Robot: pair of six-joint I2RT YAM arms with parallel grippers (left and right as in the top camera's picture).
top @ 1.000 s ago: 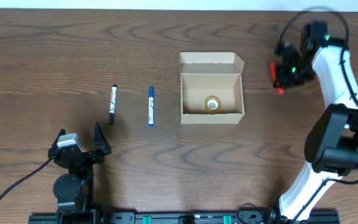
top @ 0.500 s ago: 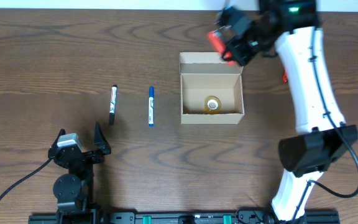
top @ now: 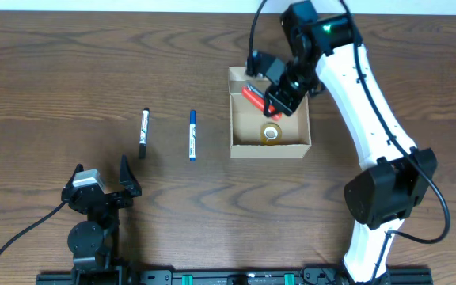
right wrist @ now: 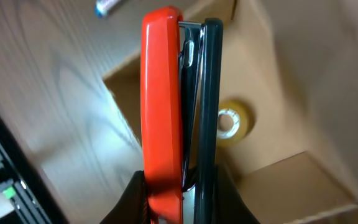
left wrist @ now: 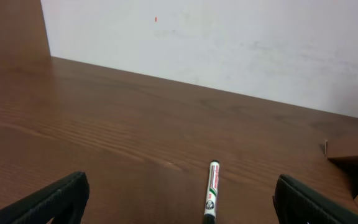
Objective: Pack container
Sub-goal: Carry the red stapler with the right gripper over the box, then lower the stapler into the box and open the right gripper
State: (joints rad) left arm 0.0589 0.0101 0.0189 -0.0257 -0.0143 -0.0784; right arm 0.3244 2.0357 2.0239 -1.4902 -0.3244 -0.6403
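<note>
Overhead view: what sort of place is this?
Likely a robotics lab bench: left arm and right arm mounted on a rail at a wood-grain table, plain white wall behind, a cardboard box and blue marker laid out.

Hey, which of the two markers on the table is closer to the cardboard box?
The blue marker. It lies between the black marker and the cardboard box, so the black one is the farther of the two.

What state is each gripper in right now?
Left gripper: open, holding nothing.
Right gripper: shut on the red stapler, above the open container.
</note>
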